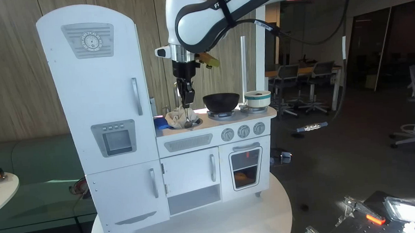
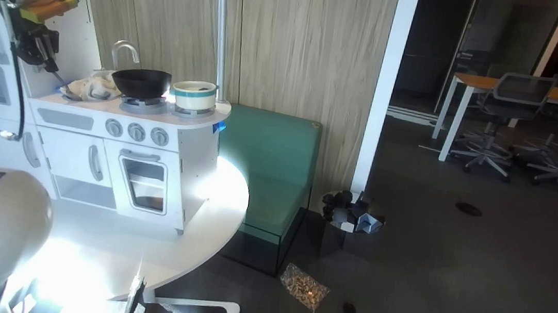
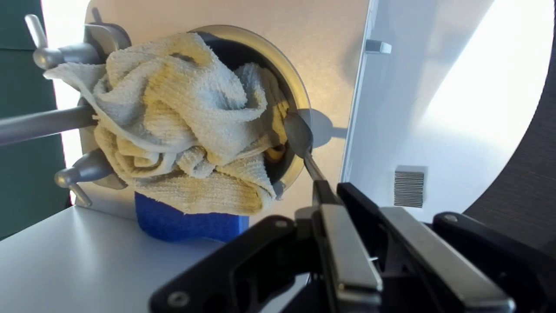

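My gripper (image 1: 188, 102) points down over the toy kitchen's sink and is shut on a metal spoon. It shows in an exterior view (image 2: 50, 64) and in the wrist view (image 3: 332, 189). The spoon (image 3: 299, 134) hangs bowl down at the front edge of the sink rim (image 3: 299, 87); it also shows in both exterior views (image 1: 188, 124) (image 2: 69, 95). Whether it touches the rim I cannot tell. A crumpled cream towel (image 3: 186, 104) fills most of the sink and shows in both exterior views (image 1: 179, 117) (image 2: 94, 88). Something yellow under the towel is mostly hidden.
A faucet (image 3: 47, 124) with two handles stands behind the sink. A blue item (image 3: 186, 221) lies beside the towel, near the tall toy fridge (image 1: 95, 83). A black bowl (image 1: 221, 102) and a white pot (image 1: 257, 100) with a green band stand on the burners.
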You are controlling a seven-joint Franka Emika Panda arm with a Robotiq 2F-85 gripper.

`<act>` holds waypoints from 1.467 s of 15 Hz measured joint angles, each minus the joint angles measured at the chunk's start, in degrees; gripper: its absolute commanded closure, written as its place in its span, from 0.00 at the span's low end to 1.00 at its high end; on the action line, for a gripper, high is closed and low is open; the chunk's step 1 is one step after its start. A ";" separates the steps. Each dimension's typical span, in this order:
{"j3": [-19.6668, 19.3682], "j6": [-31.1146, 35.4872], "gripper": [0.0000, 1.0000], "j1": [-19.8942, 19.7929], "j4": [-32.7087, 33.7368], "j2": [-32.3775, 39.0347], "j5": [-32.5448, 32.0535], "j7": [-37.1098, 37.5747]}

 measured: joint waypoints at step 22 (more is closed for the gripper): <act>-6.86 -5.92 0.96 -3.68 -8.55 -26.39 9.36 20.16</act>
